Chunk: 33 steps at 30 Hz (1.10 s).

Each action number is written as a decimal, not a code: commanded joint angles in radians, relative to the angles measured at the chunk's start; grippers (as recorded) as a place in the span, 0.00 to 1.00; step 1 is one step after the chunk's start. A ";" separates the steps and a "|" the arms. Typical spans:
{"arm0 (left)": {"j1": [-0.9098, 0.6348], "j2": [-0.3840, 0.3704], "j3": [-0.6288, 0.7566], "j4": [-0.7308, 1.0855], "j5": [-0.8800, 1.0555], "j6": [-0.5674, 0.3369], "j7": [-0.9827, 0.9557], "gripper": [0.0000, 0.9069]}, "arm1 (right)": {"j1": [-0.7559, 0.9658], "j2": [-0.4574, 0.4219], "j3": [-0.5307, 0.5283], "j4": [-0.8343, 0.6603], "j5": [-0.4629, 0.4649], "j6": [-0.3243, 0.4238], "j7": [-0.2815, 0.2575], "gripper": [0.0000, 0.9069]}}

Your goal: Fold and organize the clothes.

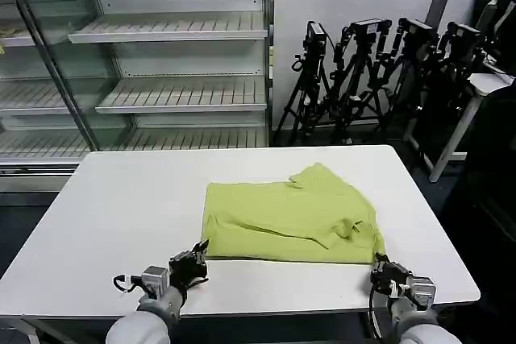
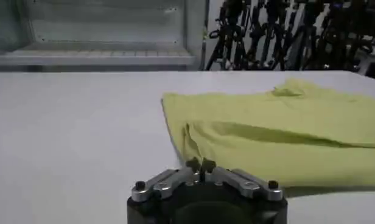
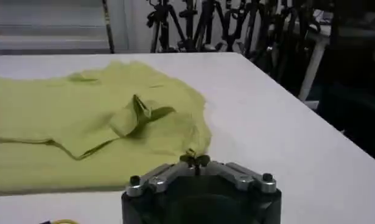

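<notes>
Lying partly folded at mid-table [image 1: 121, 215], the lime T-shirt [image 1: 294, 219] is flanked at its near edge: left gripper [image 1: 196, 262] at 7 o'clock, right gripper [image 1: 379, 267] at 5, fingers pressed together on both.

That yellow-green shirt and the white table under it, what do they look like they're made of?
The T-shirt looks like soft, matte knit fabric, probably cotton: it drapes in limp folds and wrinkles with no shine. The table has a smooth white top with a faint sheen, likely laminate or painted board; its core can't be told. Both grippers, left and right, rest shut at the shirt's near edge.
</notes>
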 commanded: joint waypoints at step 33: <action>0.282 0.050 -0.145 -0.298 0.049 0.001 -0.023 1.00 | -0.031 -0.124 0.098 0.182 0.028 0.016 -0.015 1.00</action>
